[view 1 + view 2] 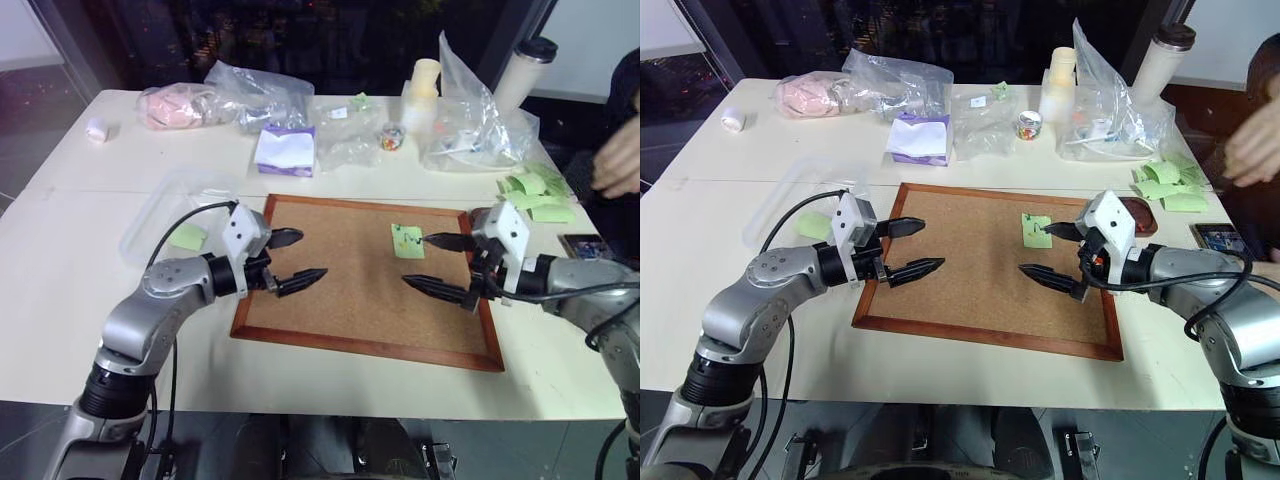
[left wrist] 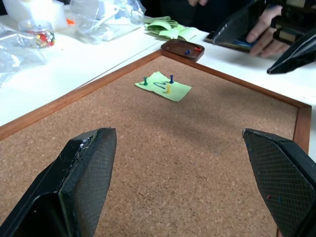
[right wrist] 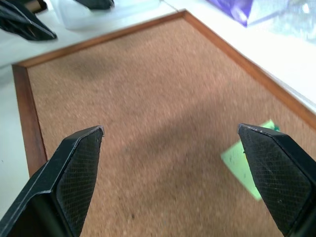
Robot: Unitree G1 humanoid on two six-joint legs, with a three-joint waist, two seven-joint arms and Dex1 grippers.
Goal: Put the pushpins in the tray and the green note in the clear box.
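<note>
Right claw [image 1: 438, 263] agape above cork board [image 1: 350, 290]

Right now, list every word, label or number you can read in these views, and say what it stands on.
None can be read.
Green note on the cork board: a dark handwritten mark, not legible.
Small jar at the back: a colourful label, too small to read.

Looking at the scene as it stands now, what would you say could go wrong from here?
Three pushpins pin the green note to the cork board; the wide black fingers may slip off such tiny heads. Tugging the note first could tear it. The tray already holds two pins, so a bump might spill them.
</note>
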